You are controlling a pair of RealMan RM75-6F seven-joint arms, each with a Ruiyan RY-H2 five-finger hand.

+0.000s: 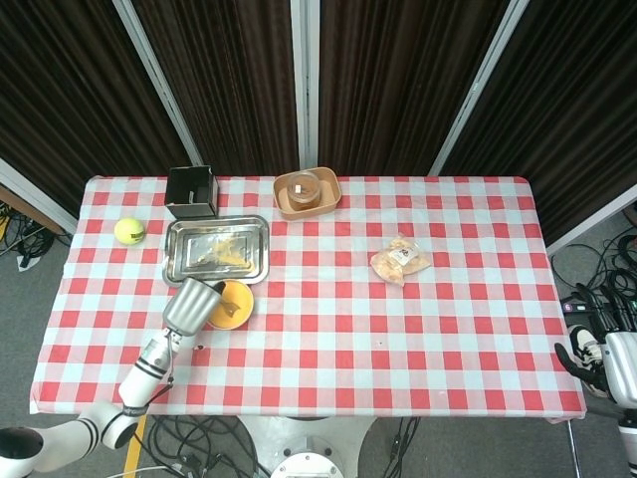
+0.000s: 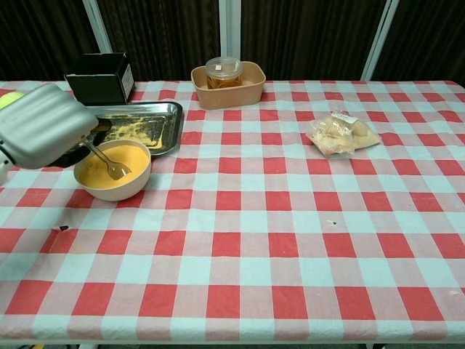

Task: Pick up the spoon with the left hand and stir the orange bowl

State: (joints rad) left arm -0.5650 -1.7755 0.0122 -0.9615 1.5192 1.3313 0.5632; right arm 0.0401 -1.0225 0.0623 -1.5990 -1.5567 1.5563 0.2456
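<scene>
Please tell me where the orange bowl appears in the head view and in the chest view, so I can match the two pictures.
Head view: the orange bowl is lower left, just below the metal tray, partly under the left hand.
Chest view: the bowl is at mid left, in front of the tray.
Shared landmark: the tray.

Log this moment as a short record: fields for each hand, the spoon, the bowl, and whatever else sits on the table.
left hand: holds the spoon, above the near-left side of the table
right hand: off the table's right edge, holding nothing visible; fingers too small to judge
spoon: tip dipped in the bowl
orange bowl: in front of the metal tray
other items: black box, tennis ball, tan tub with a jar, bag of food
</scene>
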